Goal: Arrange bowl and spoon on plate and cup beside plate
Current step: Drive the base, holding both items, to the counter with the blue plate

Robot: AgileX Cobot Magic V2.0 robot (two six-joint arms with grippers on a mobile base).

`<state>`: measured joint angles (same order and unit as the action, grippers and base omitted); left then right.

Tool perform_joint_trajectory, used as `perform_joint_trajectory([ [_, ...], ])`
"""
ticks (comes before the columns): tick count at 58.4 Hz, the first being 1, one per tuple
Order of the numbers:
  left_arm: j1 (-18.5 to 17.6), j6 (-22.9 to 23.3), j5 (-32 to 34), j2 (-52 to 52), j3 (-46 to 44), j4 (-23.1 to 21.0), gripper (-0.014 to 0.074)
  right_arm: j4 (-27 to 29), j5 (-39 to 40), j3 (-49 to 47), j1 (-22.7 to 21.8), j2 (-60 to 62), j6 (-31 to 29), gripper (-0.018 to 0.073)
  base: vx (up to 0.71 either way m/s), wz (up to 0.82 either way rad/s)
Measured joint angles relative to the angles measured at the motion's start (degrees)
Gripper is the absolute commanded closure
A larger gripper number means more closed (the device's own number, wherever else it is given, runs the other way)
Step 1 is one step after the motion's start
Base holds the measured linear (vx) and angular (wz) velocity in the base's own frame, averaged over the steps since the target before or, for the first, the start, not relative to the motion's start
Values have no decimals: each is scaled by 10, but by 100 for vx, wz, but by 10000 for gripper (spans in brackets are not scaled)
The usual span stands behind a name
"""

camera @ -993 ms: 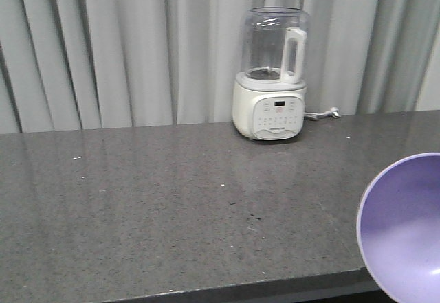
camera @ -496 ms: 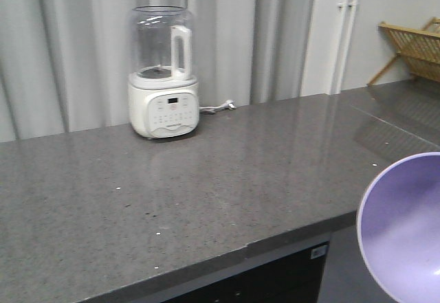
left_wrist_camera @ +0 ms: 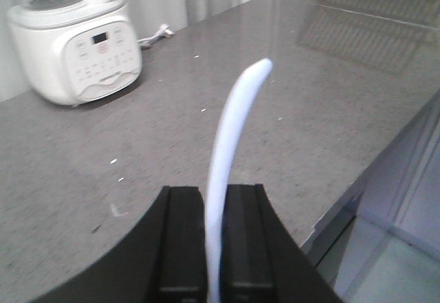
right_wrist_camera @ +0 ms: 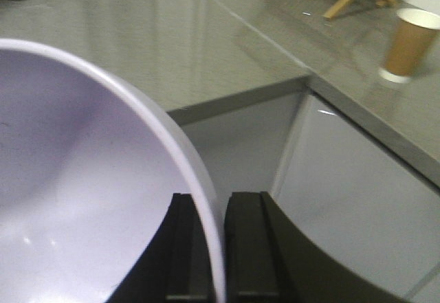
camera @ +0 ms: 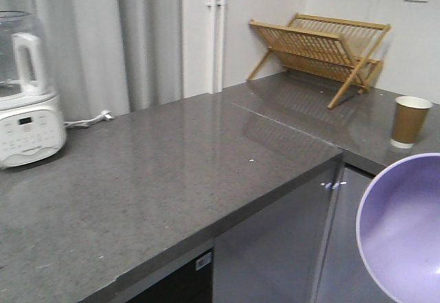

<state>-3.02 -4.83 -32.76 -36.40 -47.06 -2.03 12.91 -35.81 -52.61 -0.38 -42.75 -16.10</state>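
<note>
Lavender bowl (right_wrist_camera: 82,179) rim tight in R pincer (right_wrist_camera: 213,205) pinch; spoon (left_wrist_camera: 230,145) likewise in L pincer (left_wrist_camera: 216,200).

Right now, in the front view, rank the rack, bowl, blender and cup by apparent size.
1. Rack
2-3. Bowl and blender: look alike; both are cropped, and the bowl is nearest the camera, so unsure.
4. Cup

The blender (camera: 27,104) now appears at the far left as the view has turned right; the rack (camera: 320,49) and cup (camera: 409,121) are newly revealed.
</note>
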Motion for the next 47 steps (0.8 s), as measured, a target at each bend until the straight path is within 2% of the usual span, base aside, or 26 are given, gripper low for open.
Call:
perform_joint_trajectory([
  [47,0,0,0,0,0,0,602,0,0,0,0,0,0,568,19,-69],
])
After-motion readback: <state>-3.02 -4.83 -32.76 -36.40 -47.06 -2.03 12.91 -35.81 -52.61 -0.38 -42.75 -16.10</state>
